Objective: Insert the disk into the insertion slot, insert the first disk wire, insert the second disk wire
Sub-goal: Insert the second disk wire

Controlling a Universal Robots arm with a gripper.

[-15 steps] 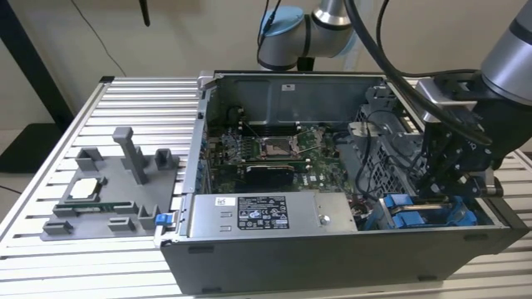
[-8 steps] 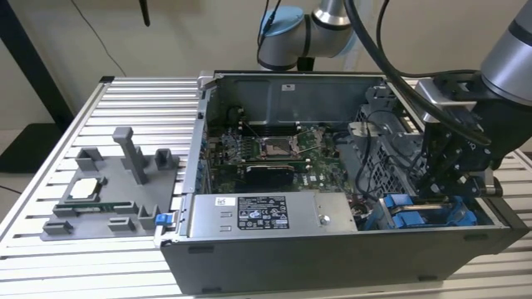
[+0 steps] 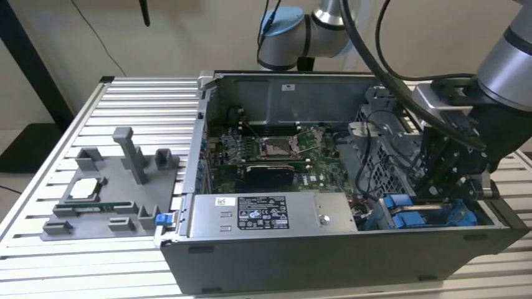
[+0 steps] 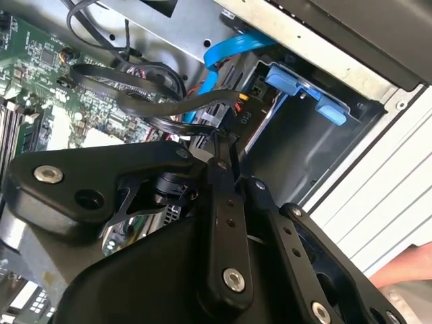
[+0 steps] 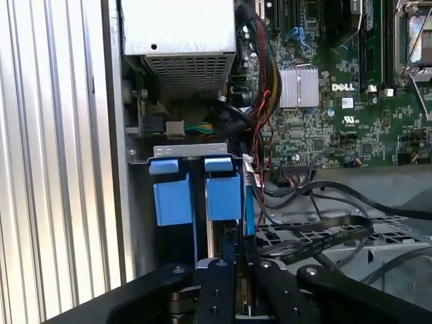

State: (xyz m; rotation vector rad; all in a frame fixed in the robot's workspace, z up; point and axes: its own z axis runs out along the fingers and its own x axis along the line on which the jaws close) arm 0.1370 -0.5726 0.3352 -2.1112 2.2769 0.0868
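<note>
Inside an open computer case (image 3: 349,261) that lay on a ribbed metal tabletop (image 3: 124,87), the robot arm's black tool (image 3: 440,177) reached down into the corner bay, next to the grey power supply box (image 3: 266,215) with its white sticker. In the first wrist view, the tool (image 5: 236,287) stood directly over the insertion slot (image 5: 196,196), a narrow grey metal bay marked by two bright blue plastic tabs. Its fingers (image 5: 217,290) were drawn close together, nearly shut, with something thin and dark between them; whether that was a wire plug or the edge of the disk could not be told.

The disk itself could not be made out for certain. A blue frame edge (image 5: 250,209) ran down just beside the blue tabs, which suggests the disk already sat in the slot. In the second wrist view, a flat blue wire (image 4: 229,50) curved down toward the bay beside a blue clip (image 4: 304,91), and black wires (image 4: 155,101) looped across to the tool's tip (image 4: 223,138).

As a judgement, the disk would be stiff, fairly heavy for its size and sensitive to knocks, best held by its plastic frame edges. The wires look soft and springy; the firm place to grip them would be the hard plug at the end.

A green circuit board (image 3: 275,149) filled the case beyond the bay.
</note>
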